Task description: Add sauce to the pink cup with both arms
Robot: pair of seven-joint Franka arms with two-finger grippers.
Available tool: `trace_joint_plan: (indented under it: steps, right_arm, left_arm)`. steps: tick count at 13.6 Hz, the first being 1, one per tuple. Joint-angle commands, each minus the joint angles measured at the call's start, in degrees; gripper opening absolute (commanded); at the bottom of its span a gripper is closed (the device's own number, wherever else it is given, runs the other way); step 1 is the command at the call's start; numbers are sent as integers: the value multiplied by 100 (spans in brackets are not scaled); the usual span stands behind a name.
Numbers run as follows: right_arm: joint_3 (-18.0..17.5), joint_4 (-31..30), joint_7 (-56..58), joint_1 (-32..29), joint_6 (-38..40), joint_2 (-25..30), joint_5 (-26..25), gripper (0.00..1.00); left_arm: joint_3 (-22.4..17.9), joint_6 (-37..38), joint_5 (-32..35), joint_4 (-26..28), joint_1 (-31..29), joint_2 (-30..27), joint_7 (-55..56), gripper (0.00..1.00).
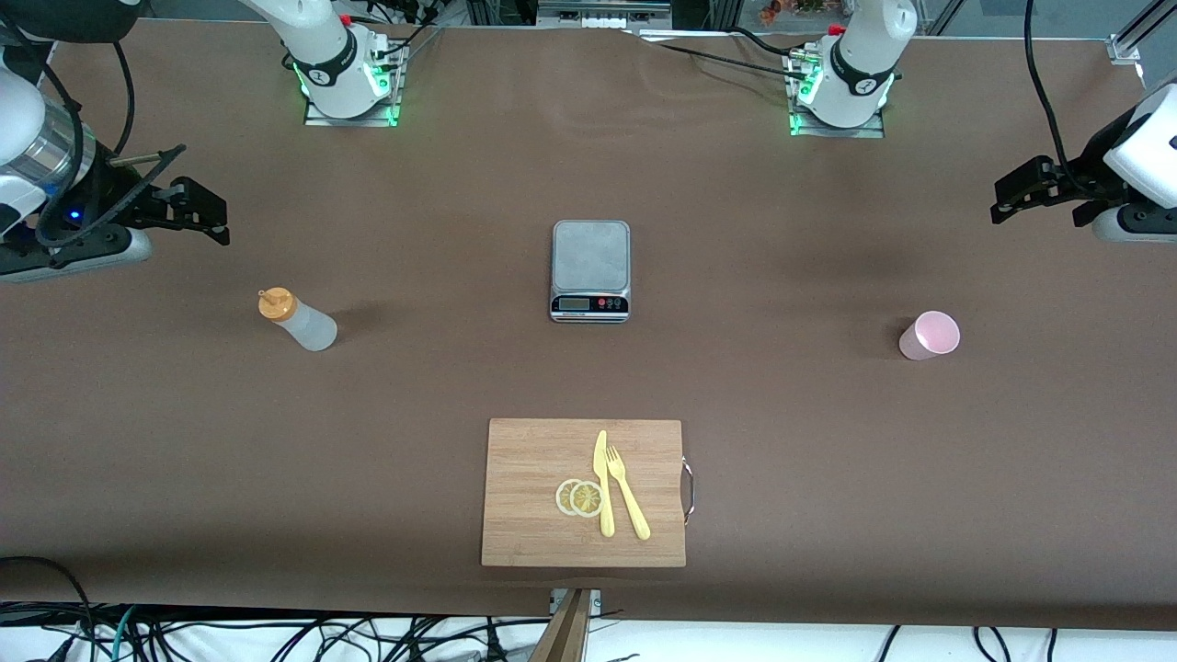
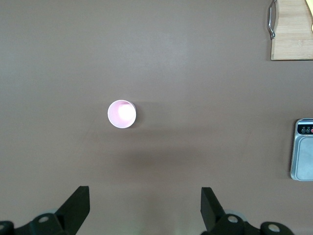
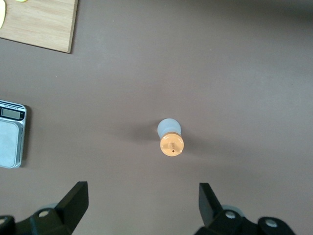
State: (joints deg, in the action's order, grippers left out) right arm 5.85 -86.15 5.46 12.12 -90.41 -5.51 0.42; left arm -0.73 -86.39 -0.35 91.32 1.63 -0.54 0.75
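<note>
Matt brown table covering (image 1: 828,460), paper-like, a bit creased. Cloudy see-through plastic on the sauce (image 1: 299,319), smooth orange cap. Pale glossy plastic pink cup (image 1: 929,335). Brushed-metal scale (image 1: 590,270). Bare grainy wood cutting board (image 1: 533,460), shiny metal handle at 3 o'clock.

Sauce (image 1: 296,320) upright, orange-capped; pink cup (image 1: 930,335) upright, open, well apart.

Both arms (image 1: 55,175) run off frame; scale display (image 1: 574,303) unreadable.
</note>
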Motion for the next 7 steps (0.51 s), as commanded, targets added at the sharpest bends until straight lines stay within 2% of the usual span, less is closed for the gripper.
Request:
trace_joint_plan:
  steps: [1,7]
  right_arm:
    - [-5,28,-54,-148,-3,33,63,100]
    - [4,37,43,-193,-38,24,28,100]
  left_arm:
    - [73,-62,8,132,-84,-140,-48,100]
    - [151,-9,8,167,-84,-201,-5,100]
